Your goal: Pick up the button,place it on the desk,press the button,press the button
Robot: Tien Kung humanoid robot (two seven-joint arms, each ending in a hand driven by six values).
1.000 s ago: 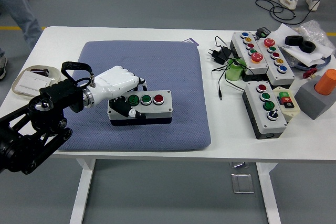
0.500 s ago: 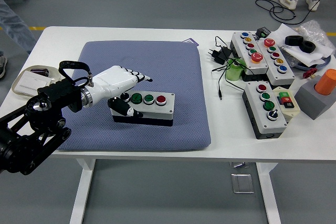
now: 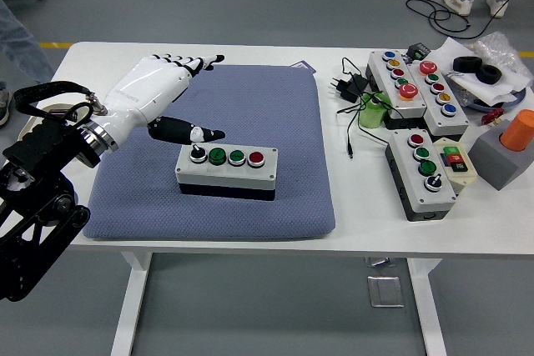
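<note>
The button box [image 3: 225, 170] lies flat on the blue mat [image 3: 250, 97], toward the mat's six o'clock edge, with a black knob, two green buttons and a red one in a row on top. The left hand [image 3: 163, 93] hovers at the box's ten o'clock, fingers close together and holding nothing, thumb pointing toward the knob. Placing looks done; pressing seems next, which calls for bringing one fingertip straight down on a chosen button. The mat is clear toward twelve o'clock; other boxes [image 3: 421, 172] sit well apart at three o'clock.
</note>
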